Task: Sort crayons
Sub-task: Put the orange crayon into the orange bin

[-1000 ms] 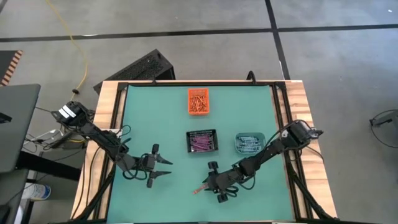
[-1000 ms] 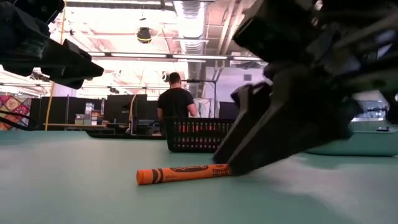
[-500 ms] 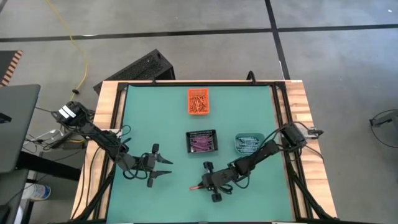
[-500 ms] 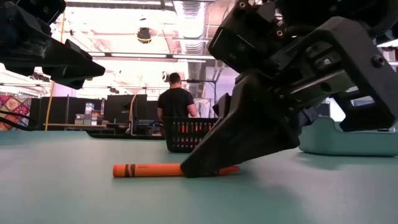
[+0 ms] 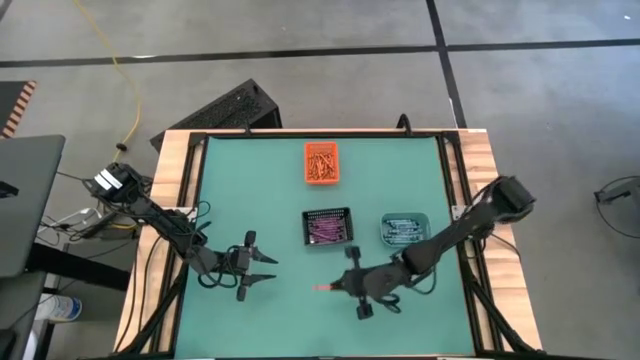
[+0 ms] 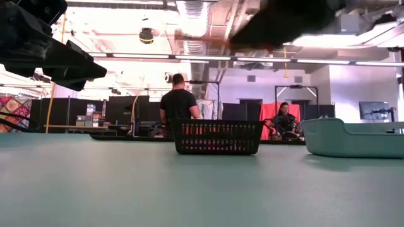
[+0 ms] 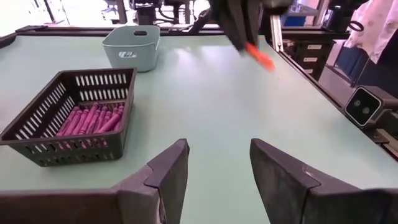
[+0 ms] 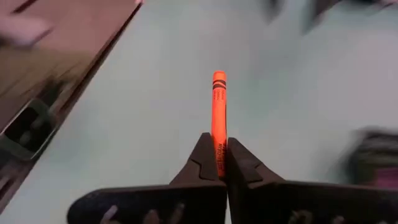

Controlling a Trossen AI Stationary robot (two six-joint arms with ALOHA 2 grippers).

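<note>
An orange crayon (image 8: 219, 106) is held above the green mat by my right gripper (image 8: 217, 165), which is shut on it. From above, this gripper (image 5: 345, 286) is near the mat's front middle, and the crayon (image 5: 328, 287) sticks out toward the table's left. The left wrist view shows the same crayon (image 7: 260, 57) in the air. My left gripper (image 5: 268, 270) waits open at the front left, its fingers (image 7: 168, 171) around nothing. Purple crayons (image 7: 90, 118) lie in the black mesh bin (image 5: 327, 228). My right gripper pinches the orange crayon by one end (image 8: 219, 152) between its two fingertips. The fingers slant down from the table's right, and the crayon runs on along their line, most of its length sticking out past the tips. It is lifted clear of the mat.
An orange bin (image 5: 320, 163) stands at the far middle, with the black mesh bin in the centre and a teal bin (image 5: 404, 229) to its right. Wooden rails (image 5: 480, 160) edge the mat. Beyond the table, people (image 6: 178, 104) show in the room.
My right gripper has shut on the orange crayon that lay on the mat, then risen with it. The crayon is now lifted clear of the mat and out of the low view's table level. My left gripper has kept still.
</note>
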